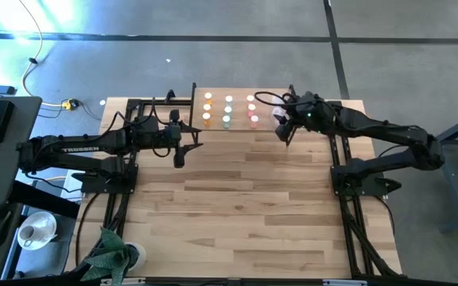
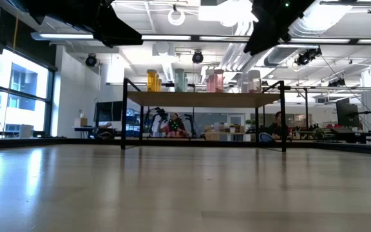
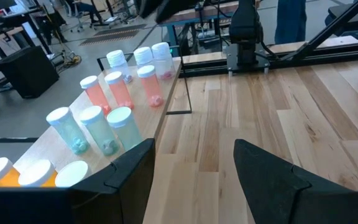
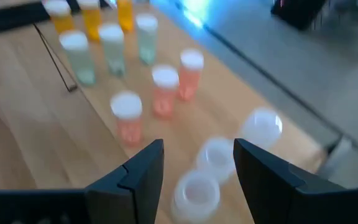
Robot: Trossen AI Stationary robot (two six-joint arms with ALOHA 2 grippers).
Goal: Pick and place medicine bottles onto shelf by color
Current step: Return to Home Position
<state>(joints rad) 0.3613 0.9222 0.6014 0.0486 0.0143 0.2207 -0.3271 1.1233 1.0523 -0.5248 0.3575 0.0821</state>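
While the left gripper (image 3: 194, 168) hangs over the bare table (image 3: 278, 106) near the shelf (image 3: 36, 143), its jaws stand spread with nothing between them. The right gripper (image 4: 197, 168) is likewise released and empty, close before the clear bottles (image 4: 216, 158) at the shelf's right end. Only the wrist views show the medicine bottles (image 3: 114, 93) singly: three orange bottles (image 4: 89, 15), three green bottles (image 3: 98, 127) and three pink bottles (image 3: 148, 84), each colour in its own row. All stand upright on the shelf, long axis vertical, white caps up. The high view reduces them to bright dots in four lines, orange on the left, then green and pink, with clear on the right. It places both grippers at once, the left off the shelf's near left corner and the right by its right edge. White lettering on the left arm (image 1: 86, 148) reads TROSSEN; any print on the bottles is too small to read. Level across the table, the low view sets the bottles atop the shelf's light top, above thin black legs. Beyond the table's far side, a person's legs (image 3: 291, 18) show in the left wrist view.
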